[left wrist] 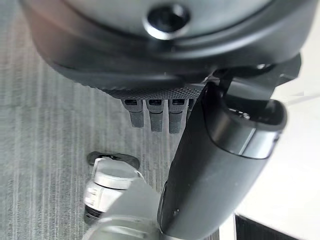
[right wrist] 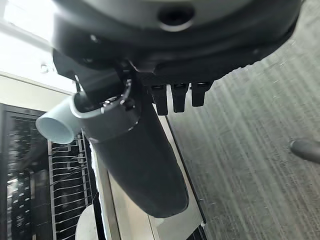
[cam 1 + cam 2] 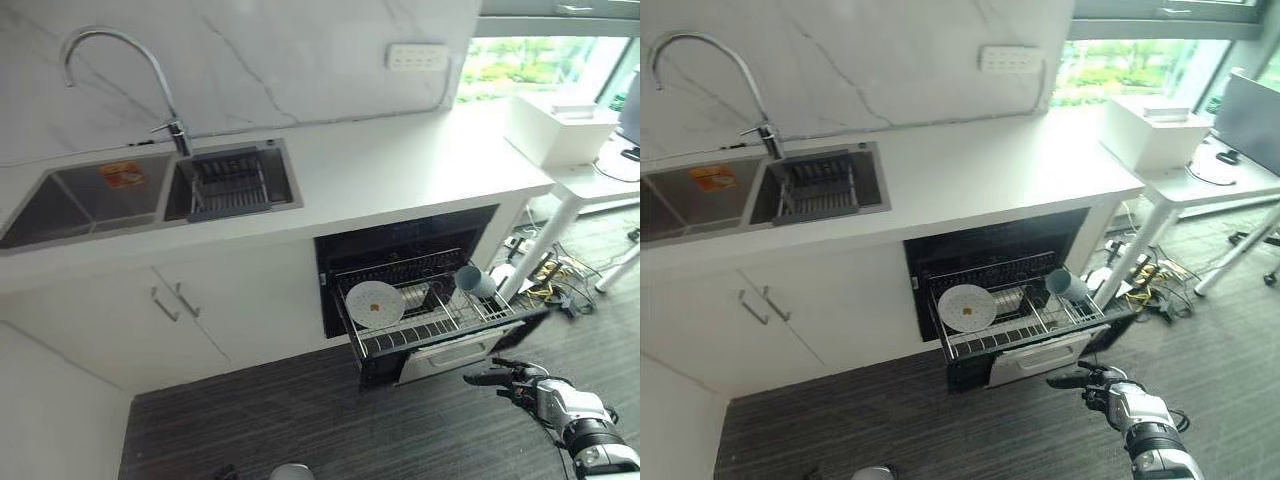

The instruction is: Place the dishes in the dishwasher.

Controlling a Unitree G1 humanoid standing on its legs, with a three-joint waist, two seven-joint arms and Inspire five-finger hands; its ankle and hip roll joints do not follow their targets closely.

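The dishwasher [image 3: 405,240] under the counter stands open, with its wire rack [image 3: 440,325] pulled out over the floor. In the rack a white plate [image 3: 376,303] with an orange mark leans on the left, and a light-blue cup [image 3: 474,281] lies tilted at the right end. My right hand [image 3: 515,382] hovers low in front of the rack's right corner, fingers straight, holding nothing. In the right wrist view the cup [image 2: 55,125] and rack [image 2: 65,170] show past its thumb [image 2: 135,160]. My left hand [image 1: 165,60] hangs open above the carpet.
A double sink [image 3: 100,195] with a dish drainer [image 3: 230,180] and a tall faucet [image 3: 120,60] sits on the white counter [image 3: 400,170] at the left. A white table [image 3: 590,185] with a box [image 3: 555,125] stands at the right, cables [image 3: 555,280] beneath it.
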